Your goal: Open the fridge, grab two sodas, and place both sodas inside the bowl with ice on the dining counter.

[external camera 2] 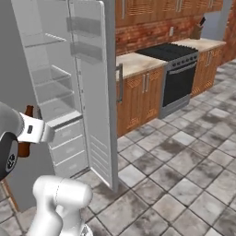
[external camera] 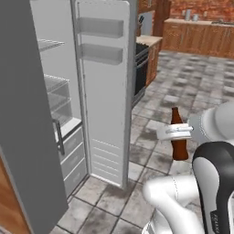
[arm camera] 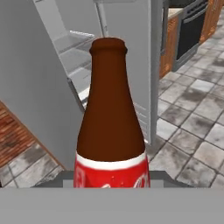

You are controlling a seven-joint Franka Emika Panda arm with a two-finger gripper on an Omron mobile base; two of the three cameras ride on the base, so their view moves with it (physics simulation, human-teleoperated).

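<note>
My claw is clamped around the cola bottle at its label, held out in the air over the tiled floor, away from the open fridge. The bottle stands upright, long axis vertical, neck up and base hanging below my claw.

The risk I see is the carry: I grip it only at mid-body, so a quick swing or a turn of the base could tip it or let it slide down and out. The open fridge door stands just beyond the bottle, and swinging that way could knock the bottle against it.
</note>
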